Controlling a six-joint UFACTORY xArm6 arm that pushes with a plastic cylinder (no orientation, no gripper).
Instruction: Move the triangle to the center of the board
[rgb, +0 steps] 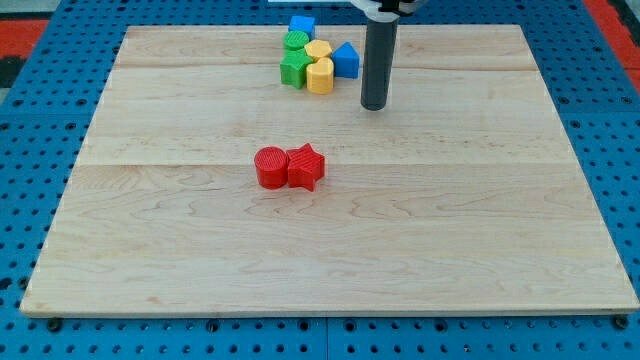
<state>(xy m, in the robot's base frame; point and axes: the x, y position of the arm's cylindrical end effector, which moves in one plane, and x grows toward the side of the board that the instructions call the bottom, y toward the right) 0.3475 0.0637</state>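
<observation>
A blue triangle block (346, 60) lies near the view's top, at the right end of a tight cluster of blocks. My tip (374, 106) rests on the wooden board (480, 220), just right of and slightly below the triangle, a small gap apart from it. The cluster also holds a blue cube (302, 25), a green block (297, 42), a second green block (294, 69), a yellow block (317, 50) and a yellow cylinder-like block (321, 76).
A red cylinder (270, 167) and a red star-shaped block (307, 167) touch side by side near the board's middle. A blue pegboard surface (40, 200) surrounds the board.
</observation>
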